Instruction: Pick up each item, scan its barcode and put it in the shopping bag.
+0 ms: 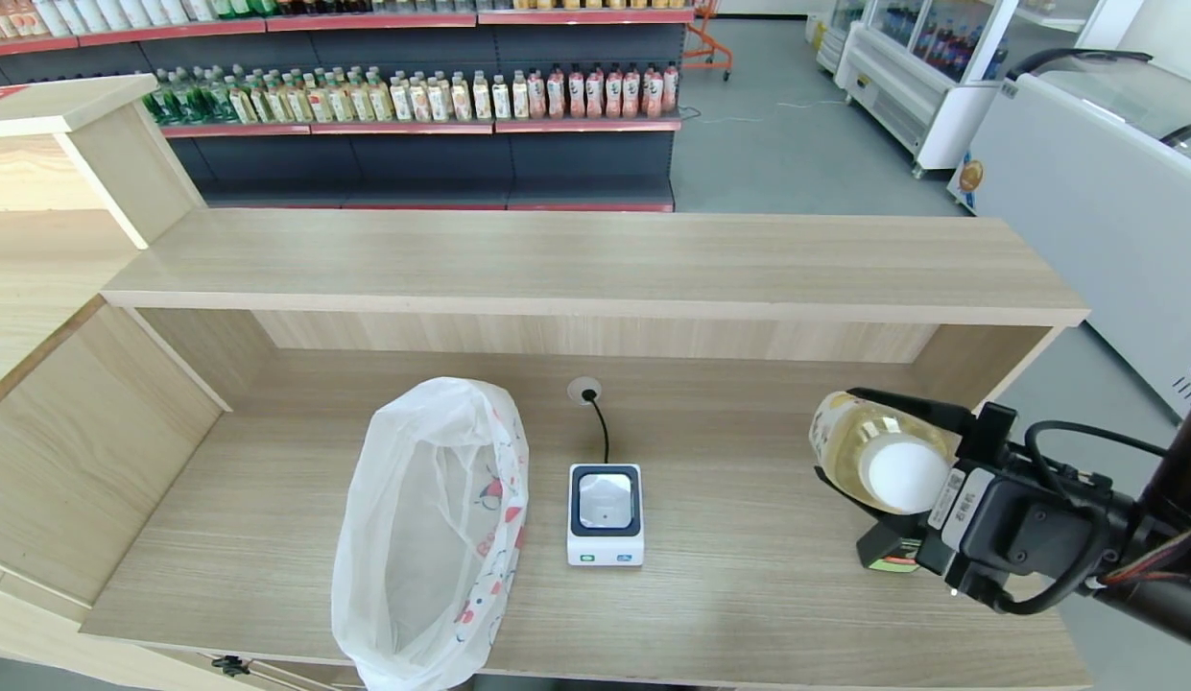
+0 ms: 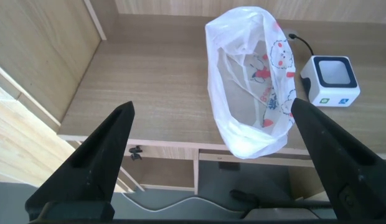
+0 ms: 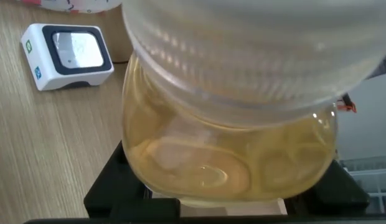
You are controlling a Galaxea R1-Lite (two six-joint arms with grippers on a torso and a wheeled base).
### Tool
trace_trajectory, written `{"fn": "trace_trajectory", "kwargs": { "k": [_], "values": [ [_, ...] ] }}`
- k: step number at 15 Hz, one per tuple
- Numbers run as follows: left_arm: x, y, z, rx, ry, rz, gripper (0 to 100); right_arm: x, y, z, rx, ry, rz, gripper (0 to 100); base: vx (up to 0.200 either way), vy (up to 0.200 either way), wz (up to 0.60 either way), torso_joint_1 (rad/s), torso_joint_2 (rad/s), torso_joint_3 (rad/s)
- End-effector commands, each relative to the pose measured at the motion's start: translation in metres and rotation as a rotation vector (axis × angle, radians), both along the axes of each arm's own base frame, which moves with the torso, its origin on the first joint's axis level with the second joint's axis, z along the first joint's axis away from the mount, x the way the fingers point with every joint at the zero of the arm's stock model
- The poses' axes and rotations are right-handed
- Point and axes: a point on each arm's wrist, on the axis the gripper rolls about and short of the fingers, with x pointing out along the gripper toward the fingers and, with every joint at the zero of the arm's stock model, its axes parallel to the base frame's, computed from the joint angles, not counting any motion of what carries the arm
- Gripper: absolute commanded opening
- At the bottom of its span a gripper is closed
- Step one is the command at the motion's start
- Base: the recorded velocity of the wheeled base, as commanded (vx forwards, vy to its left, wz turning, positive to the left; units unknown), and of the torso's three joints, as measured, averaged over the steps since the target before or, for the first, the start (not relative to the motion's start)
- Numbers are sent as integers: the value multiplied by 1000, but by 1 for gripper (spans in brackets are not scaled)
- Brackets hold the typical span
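My right tool (image 1: 869,475) clamps the bottle (image 1: 878,446), cap tilted upward; the scanner (image 1: 606,513) lies leftward on the worktop (image 1: 749,585). My left tool (image 2: 213,107) gapes wide, empty.

Leaving open countertop (image 1: 749,576) right of scanner (image 1: 605,515). Narrowing between scanner and shopping bag (image 1: 432,537). Walling rear and left with panels (image 1: 96,451).

Wooden counter (image 1: 749,595) — raised ledge (image 1: 595,259) behind; drink shelves (image 1: 413,96) beyond — freezers (image 1: 1094,182) far right.
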Motion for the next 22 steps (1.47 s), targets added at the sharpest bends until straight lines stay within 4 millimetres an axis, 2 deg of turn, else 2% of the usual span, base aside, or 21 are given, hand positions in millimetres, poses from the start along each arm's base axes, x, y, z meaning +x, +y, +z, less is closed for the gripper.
{"fn": "trace_trajectory", "kwargs": {
  "k": [1, 3, 15, 19, 22],
  "values": [
    [0, 0, 0, 1, 0, 0, 100, -2, -1, 1, -4, -9, -9, 0, 0, 0, 0, 0, 0, 0],
    [0, 0, 0, 1, 0, 0, 100, -1, -1, 0, -5, -3, -21, 0, 0, 0, 0, 0, 0, 0],
    [0, 0, 0, -2, 0, 0, 100, 10, 3, -9, 28, 73, -16, 0, 0, 200, 0, 1, 5, 3],
    [0, 0, 0, 1, 0, 0, 100, 20, -10, -21, 115, 207, -97, 0, 0, 50, 0, 1, 1, 1],
    [0, 0, 0, 1, 0, 0, 100, 36, -26, -33, 181, 303, -188, 0, 0, 0, 0, 0, 0, 0]
  ]
}}
